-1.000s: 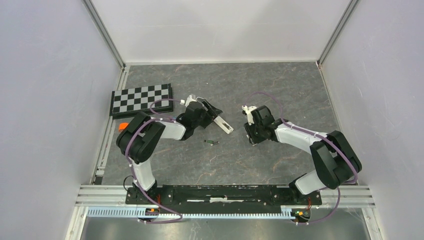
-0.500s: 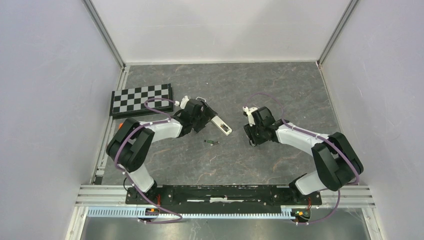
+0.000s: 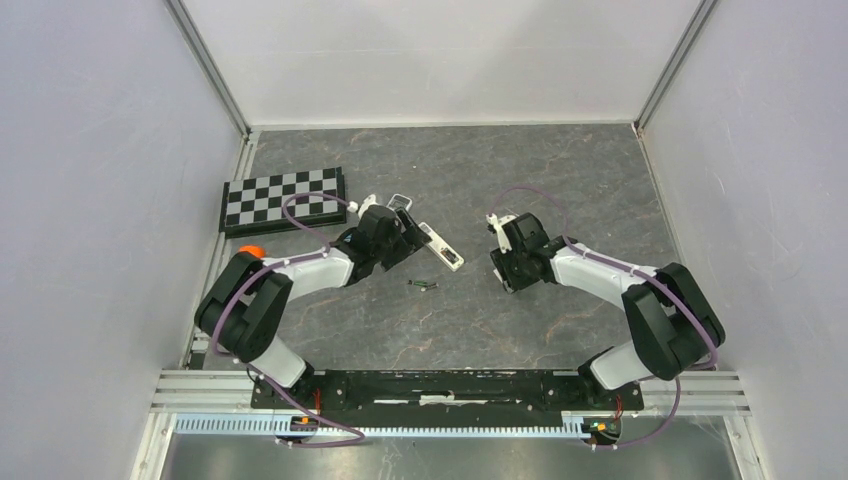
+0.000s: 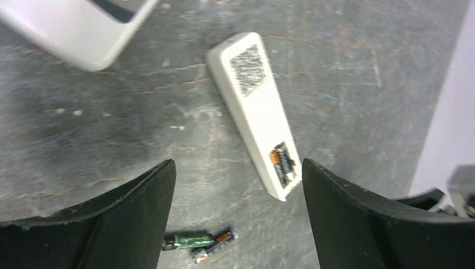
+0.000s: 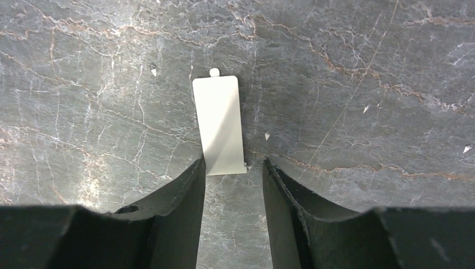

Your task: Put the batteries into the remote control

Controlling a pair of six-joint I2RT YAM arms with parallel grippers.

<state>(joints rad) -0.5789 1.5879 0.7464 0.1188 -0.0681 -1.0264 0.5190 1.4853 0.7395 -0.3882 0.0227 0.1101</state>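
Observation:
The white remote control [image 4: 252, 112] lies flat on the grey table, its battery bay at the near end holding one battery [image 4: 282, 162]. Two loose batteries [image 4: 199, 242], one green and one dark with an orange band, lie side by side just below it. My left gripper [image 4: 238, 196] hovers over them, open and empty. In the top view the remote [image 3: 441, 247] sits just right of the left gripper [image 3: 405, 240], with the batteries [image 3: 424, 285] in front. My right gripper [image 5: 232, 168] is open, its tips flanking the near end of a flat white battery cover [image 5: 219, 124].
A checkerboard [image 3: 284, 199] lies at the back left. A second white object with a dark window [image 4: 78, 28] sits just behind the left gripper. The right gripper [image 3: 508, 278] stands about a hand's width right of the remote. Walls enclose the table on three sides.
The left gripper has drawn back to the left off the remote, its jaws opening wider. The remote now lies alone. The right gripper has barely moved.

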